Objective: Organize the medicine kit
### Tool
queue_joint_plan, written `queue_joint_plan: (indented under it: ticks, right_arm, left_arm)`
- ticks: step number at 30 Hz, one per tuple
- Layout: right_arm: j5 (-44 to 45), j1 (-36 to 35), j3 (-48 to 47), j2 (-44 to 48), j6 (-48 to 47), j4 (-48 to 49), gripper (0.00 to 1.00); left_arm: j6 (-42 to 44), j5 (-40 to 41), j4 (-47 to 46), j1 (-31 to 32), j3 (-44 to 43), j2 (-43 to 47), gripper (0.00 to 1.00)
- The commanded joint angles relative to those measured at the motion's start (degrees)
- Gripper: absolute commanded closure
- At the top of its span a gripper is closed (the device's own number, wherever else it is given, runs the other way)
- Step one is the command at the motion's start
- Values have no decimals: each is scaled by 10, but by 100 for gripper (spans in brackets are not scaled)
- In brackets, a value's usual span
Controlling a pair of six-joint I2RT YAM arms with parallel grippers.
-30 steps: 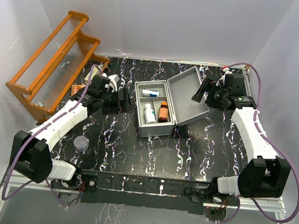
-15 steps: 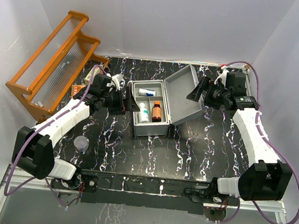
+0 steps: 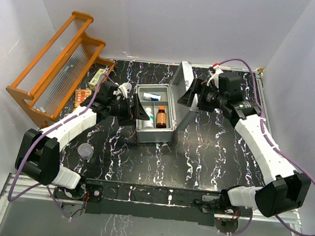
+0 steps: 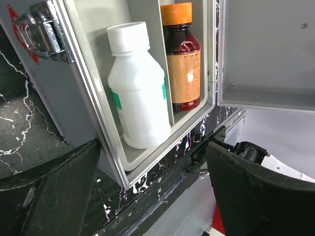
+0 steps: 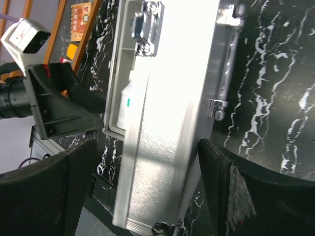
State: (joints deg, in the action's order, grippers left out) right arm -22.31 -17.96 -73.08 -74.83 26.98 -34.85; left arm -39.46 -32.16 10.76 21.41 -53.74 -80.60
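The medicine kit sits mid-table, lid raised, one arm each side.
Overhead: left gripper at the kit's 9 o'clock, right gripper at 3 o'clock by the lid. Left wrist: fingers spread apart, holding nothing; white bottle and brown bottle inside. Right wrist: fingers spread wide, lid between them.

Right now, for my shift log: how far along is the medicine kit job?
Done: white bottle and brown bottle lie inside the medicine kit. In hand: open right gripper straddles the raised lid; open left gripper flanks the kit's corner. Left: shutting the lid.
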Motion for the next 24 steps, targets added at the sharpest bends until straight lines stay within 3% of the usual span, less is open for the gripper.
queue_joint_plan:
  ticks: [1, 6, 8, 12, 14, 17, 20, 24]
  right_arm:
    - [39, -53, -38, 15, 44, 37, 19]
    - [120, -125, -70, -2, 55, 20, 19]
    - [154, -156, -85, -14, 55, 11, 19]
    - [197, -216, -114, -37, 42, -4, 18]
    - [203, -237, -120, -43, 30, 0, 18]
    - [217, -257, -118, -44, 21, 10, 17]
    - [223, -261, -101, -42, 23, 16, 17]
    - [246, -263, -49, -26, 47, 26, 17]
  left_arm:
    - [-11, -28, -9, -4, 2, 8, 15]
    - [-18, 24, 29, -4, -7, 17, 19]
    - [-11, 85, 71, -4, -24, 28, 20]
    - [-1, 283, 171, -4, -72, 74, 22]
    - [3, 366, 207, -4, -92, 91, 28]
    - [18, 450, 238, -5, -119, 105, 31]
    - [53, 440, 218, -5, -139, 104, 29]
    - [127, 335, 167, -6, -175, 68, 15]
